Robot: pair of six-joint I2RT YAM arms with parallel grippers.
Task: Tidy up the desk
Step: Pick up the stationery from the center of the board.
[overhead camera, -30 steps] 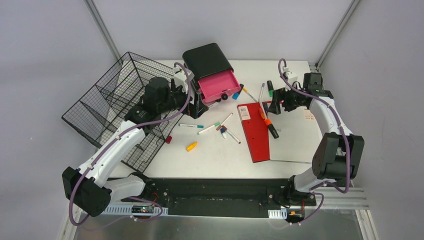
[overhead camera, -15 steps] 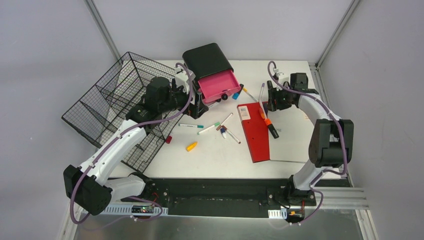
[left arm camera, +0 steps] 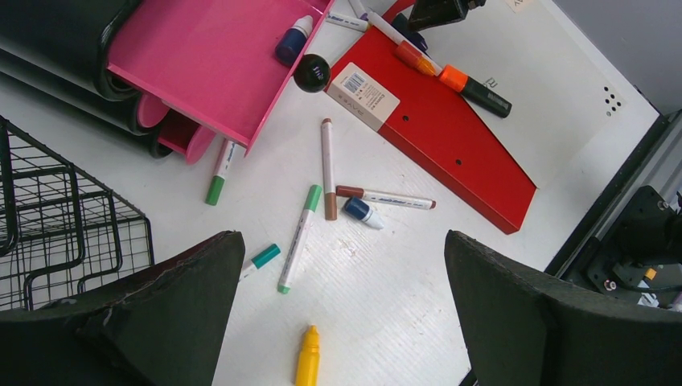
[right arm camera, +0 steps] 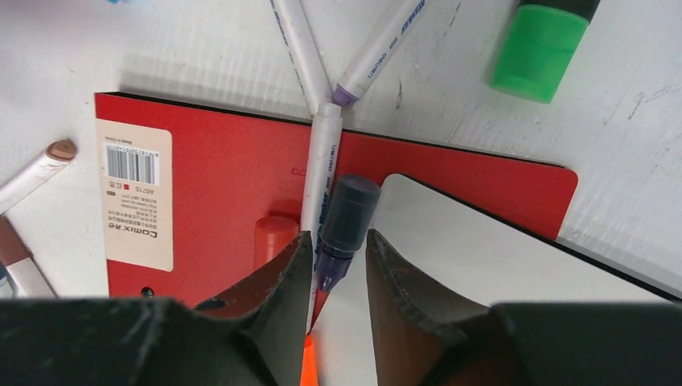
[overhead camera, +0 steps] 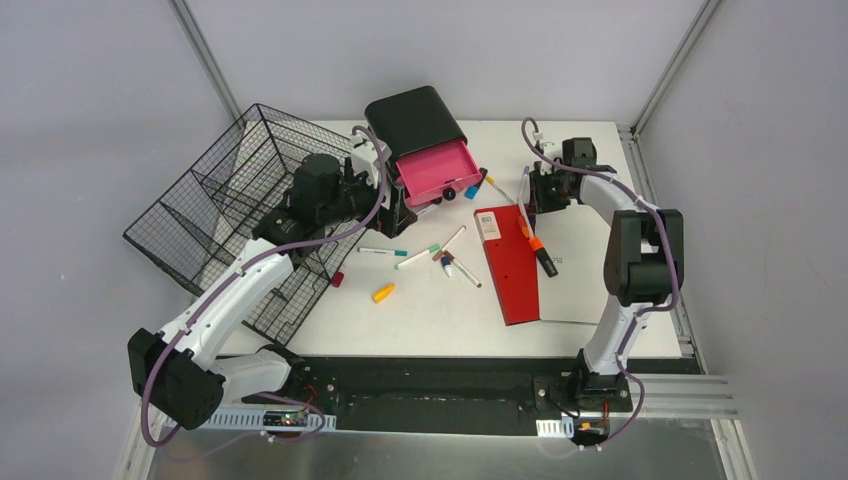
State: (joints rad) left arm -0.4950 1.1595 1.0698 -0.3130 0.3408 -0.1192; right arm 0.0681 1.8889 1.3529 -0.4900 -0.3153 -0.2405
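Purple marker [right arm camera: 350, 209] is sitting between the narrow jaws of the right tool [right arm camera: 338, 237], grip unconfirmed; off-centre pinching is risking dragging the adjacent white pen [right arm camera: 323, 161] along.

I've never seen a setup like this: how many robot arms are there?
2. The left arm stretches past the wire basket to the pink drawer; the right arm bends over the far end of the red folder. None appears hidden.
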